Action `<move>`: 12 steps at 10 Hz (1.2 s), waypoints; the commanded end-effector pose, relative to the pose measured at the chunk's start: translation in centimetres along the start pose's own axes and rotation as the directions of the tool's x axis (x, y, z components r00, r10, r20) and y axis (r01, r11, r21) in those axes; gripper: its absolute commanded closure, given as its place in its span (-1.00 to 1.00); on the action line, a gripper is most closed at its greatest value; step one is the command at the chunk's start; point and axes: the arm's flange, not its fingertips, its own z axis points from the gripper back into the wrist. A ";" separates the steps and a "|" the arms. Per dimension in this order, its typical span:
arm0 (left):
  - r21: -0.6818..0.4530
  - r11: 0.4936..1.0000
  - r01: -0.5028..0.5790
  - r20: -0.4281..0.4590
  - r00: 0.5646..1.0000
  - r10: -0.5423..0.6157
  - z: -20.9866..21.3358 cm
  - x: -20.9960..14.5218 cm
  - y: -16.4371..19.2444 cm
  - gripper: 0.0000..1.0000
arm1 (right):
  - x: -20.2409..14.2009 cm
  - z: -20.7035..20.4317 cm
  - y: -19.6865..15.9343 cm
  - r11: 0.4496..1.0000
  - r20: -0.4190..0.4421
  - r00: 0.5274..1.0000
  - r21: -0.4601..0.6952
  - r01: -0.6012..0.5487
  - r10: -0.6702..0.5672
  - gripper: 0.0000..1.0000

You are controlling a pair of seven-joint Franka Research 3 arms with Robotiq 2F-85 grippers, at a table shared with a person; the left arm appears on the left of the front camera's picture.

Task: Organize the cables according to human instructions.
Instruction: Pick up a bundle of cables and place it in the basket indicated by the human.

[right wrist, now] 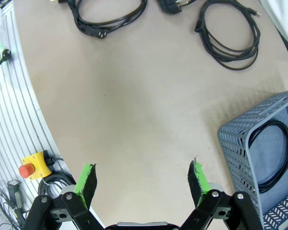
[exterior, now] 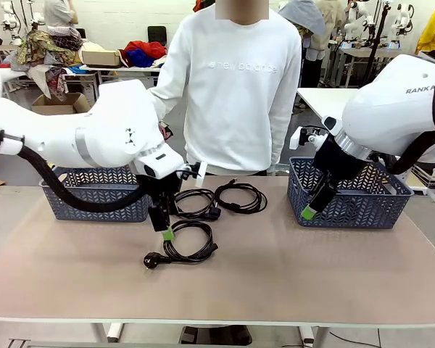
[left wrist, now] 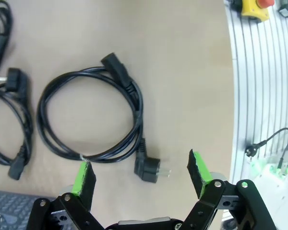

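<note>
On the bench (exterior: 333, 268) we see three cables (left wrist: 137, 108) coiled; our left gripper (left wrist: 141, 168) hangs wide above the nearest, our right gripper (right wrist: 141, 176) wide beside a basket (right wrist: 235, 139) holding a fourth.

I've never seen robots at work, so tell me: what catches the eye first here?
The left arm's open pincer hangs over a coiled black cable on the table, with two more coils just beyond. A person in white stands across it; a fourth coil lies in the right grey basket.
</note>
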 end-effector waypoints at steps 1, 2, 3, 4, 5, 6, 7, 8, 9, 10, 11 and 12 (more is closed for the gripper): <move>-0.010 1.000 -0.014 -0.053 0.998 0.013 -1.3 1.0 -0.6 -1.00 | 0.2 0.2 -0.1 1.000 0.003 1.000 -0.005 0.001 -0.001 -1.00; -0.014 1.000 -0.016 -0.063 0.998 0.015 -2.3 1.4 -0.9 -1.00 | 0.2 0.2 -0.1 1.000 0.003 1.000 -0.005 0.001 -0.001 -1.00; -0.010 1.000 -0.013 -0.066 0.998 0.013 -3.6 1.4 -0.8 -1.00 | 0.2 0.2 -0.1 1.000 0.003 1.000 -0.005 0.001 -0.001 -1.00; -0.007 1.000 -0.001 -0.065 0.998 0.001 -4.4 1.4 -0.7 -1.00 | 0.2 0.2 -0.1 1.000 0.003 1.000 -0.005 0.001 -0.001 -1.00; -0.001 1.000 -0.003 -0.069 0.998 0.003 -5.0 1.3 -0.6 -1.00 | 0.2 0.2 -0.1 1.000 0.003 1.000 -0.005 0.001 -0.001 -1.00; 0.005 1.000 -0.003 -0.065 0.998 0.003 -5.5 1.2 -0.5 -1.00 | 0.2 0.2 -0.1 1.000 0.003 1.000 -0.005 0.001 -0.001 -1.00; 0.008 1.000 -0.001 -0.064 0.998 0.002 -6.0 1.2 -0.4 -1.00 | 0.2 0.2 -0.1 1.000 0.003 1.000 -0.005 0.001 -0.001 -1.00; 0.013 1.000 0.000 -0.074 0.997 0.001 -6.5 1.2 -0.2 -1.00 | 0.2 0.2 -0.1 1.000 0.003 1.000 -0.005 0.001 -0.001 -1.00; 0.015 1.000 0.000 -0.083 0.997 0.001 -7.0 1.4 -0.3 -1.00 | 0.2 0.2 -0.1 1.000 0.003 1.000 -0.005 0.001 -0.001 -1.00; 0.010 1.000 0.000 -0.084 0.996 0.000 -7.5 1.4 -0.2 -1.00 | 0.2 0.2 -0.1 1.000 0.003 1.000 -0.005 0.001 -0.001 -1.00; 0.006 1.000 0.000 -0.089 0.996 0.001 -7.9 1.5 -0.2 -1.00 | 0.2 0.2 -0.1 1.000 0.003 1.000 -0.005 0.001 -0.001 -1.00; 0.001 1.000 0.001 -0.091 0.996 -0.001 -8.1 1.6 -0.2 -1.00 | 0.2 0.2 -0.1 1.000 0.003 1.000 -0.005 0.001 -0.001 -1.00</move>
